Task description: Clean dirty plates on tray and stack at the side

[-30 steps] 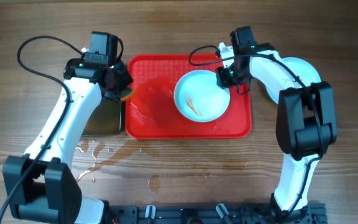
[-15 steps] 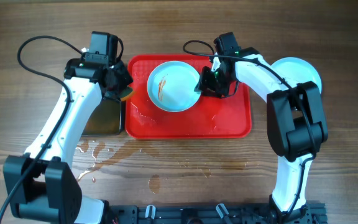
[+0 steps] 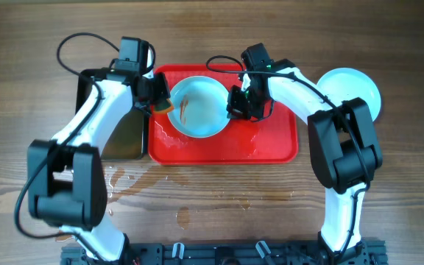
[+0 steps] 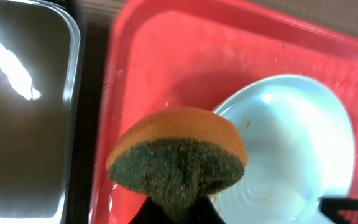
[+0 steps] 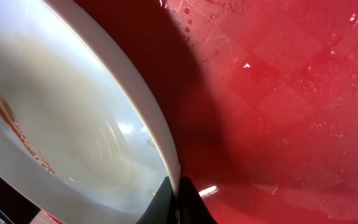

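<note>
A pale blue-white plate [image 3: 199,107] with a thin brown-orange smear stands tilted over the red tray [image 3: 271,143]. My right gripper [image 3: 235,104] is shut on its right rim; the right wrist view shows the rim [image 5: 160,143] pinched between the fingers [image 5: 178,198] above the wet tray [image 5: 278,93]. My left gripper [image 3: 158,101] is shut on an orange sponge with a dark green scrub face [image 4: 178,155], held at the plate's left edge [image 4: 291,143]. A clean plate [image 3: 355,87] lies on the table to the right of the tray.
A black tray [image 3: 124,132] with brownish water sits left of the red tray; it also shows in the left wrist view [image 4: 23,112]. Water puddles [image 3: 116,184] lie on the wooden table in front of the trays.
My right gripper has carried the plate leftwards across the tray and tilted it up. My left gripper with the sponge has moved right, from the black tray's edge to the plate's left rim.
</note>
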